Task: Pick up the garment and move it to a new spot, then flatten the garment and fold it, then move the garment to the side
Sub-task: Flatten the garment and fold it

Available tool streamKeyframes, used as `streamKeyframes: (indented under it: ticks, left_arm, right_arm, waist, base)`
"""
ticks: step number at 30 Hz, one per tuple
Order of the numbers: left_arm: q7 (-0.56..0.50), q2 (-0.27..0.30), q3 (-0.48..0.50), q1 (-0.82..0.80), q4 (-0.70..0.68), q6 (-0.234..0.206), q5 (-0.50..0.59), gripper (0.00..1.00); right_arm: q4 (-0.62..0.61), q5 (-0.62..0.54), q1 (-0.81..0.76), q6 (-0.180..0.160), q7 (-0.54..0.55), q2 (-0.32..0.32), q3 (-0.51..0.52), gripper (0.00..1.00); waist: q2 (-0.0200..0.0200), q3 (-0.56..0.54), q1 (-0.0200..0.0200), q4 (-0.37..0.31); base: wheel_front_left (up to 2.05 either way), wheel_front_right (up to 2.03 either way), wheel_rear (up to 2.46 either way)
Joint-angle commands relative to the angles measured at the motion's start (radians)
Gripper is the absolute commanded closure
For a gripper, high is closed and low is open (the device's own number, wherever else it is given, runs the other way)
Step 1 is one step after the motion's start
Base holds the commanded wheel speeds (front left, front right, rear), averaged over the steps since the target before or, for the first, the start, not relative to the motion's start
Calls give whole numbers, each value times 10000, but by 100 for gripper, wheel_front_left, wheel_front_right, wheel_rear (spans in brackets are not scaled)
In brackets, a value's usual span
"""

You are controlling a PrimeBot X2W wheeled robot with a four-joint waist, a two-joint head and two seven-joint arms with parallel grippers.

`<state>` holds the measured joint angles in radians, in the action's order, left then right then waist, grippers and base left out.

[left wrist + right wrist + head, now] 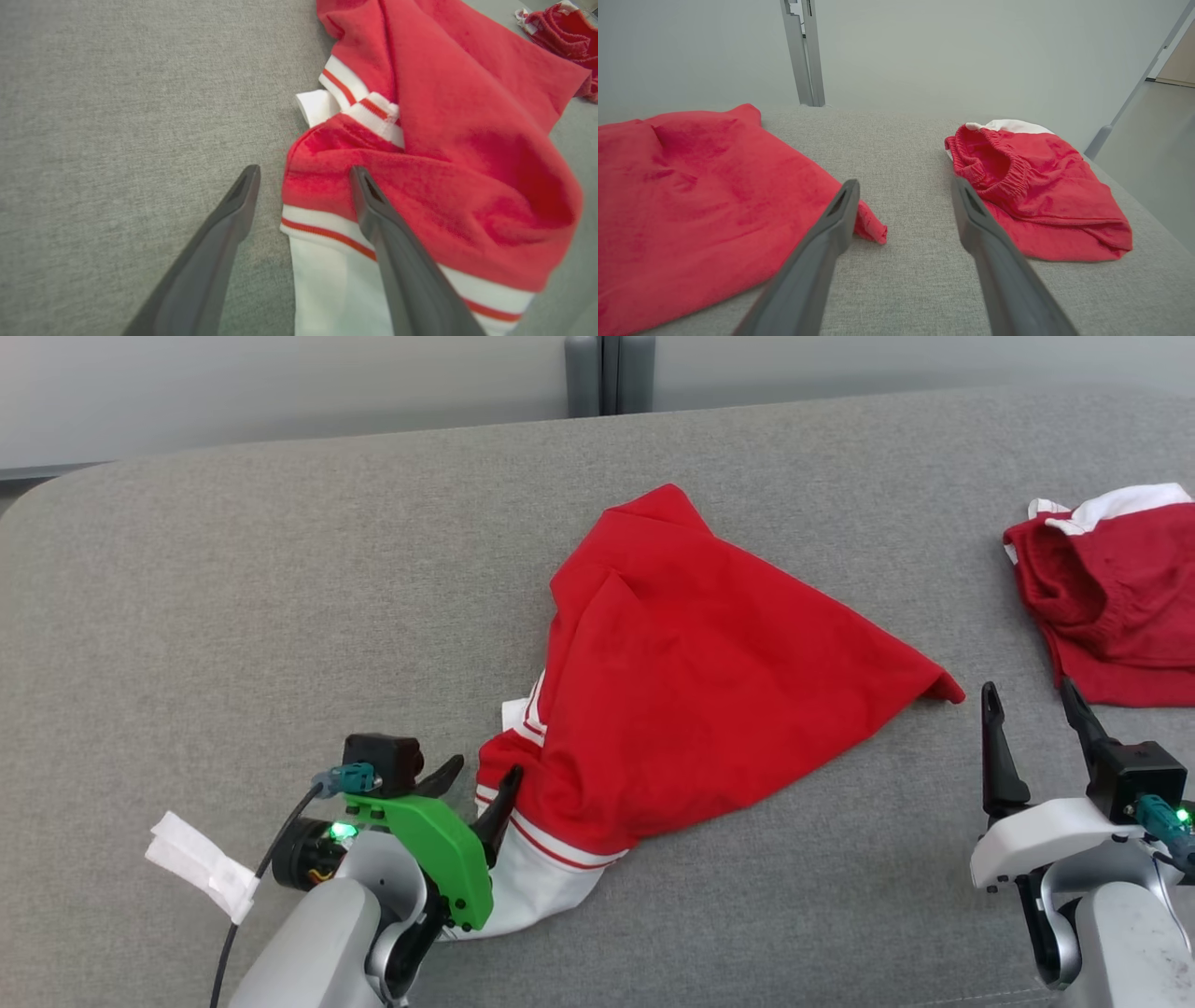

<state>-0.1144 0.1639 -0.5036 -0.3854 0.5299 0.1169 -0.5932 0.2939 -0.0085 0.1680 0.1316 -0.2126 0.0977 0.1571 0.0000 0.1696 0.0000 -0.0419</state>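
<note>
Left pincer [485,767] apart, straddling garment [709,691] edge; right pincer [1027,687] apart, beside garment corner.

The garment [691,681] lies spread near the middle of the table [233,579], with one corner pointing right. The shorts [1111,607] lie further right, by the table's right edge, apart from the garment. The left gripper [485,767] sits at the garment's near left end, one finger over the cloth and the other beside it over bare table. The right gripper [1027,687] stands at the near right, between the garment's pointed corner and the shorts. A post [609,373] rises behind the table's far edge.
</note>
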Motion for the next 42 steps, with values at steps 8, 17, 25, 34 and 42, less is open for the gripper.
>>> streamKeyframes:
  ticks: [8, 17, 25, 34, 42]
  left_arm:
    - [-44, 26, -643, -307, -14, 129, -632, 100]
    - [1447, 64, -638, -968, 362, 28, -312, 100]
    - [2815, -18, -227, -1945, 853, -454, 63, 100]
    - [3534, -403, 51, -2966, 2478, -775, 150, 100]
    - [3787, -477, 995, -2322, 1740, -899, 547, 0]
  right_arm:
    - [-79, 68, -3, -19, 7, -48, -5, 0]
    - [-76, 2, 118, -19, -144, -104, 6, 0]
    - [-12, -30, 191, -19, -214, -142, -118, 0]
    - [118, 26, 422, -19, -278, -194, -429, 0]
    - [72, 146, 244, -19, -460, -367, 15, 0]
  waist:
    - [0, 151, 0, -179]
    - [0, 191, 0, -162]
    - [0, 220, 0, -232]
    - [0, 522, 0, -496]
    - [0, 542, 0, -395]
  base:
    - [0, 0, 0]
    - [0, 0, 0]
    - [0, 0, 0]
    - [0, 0, 0]
    - [0, 0, 0]
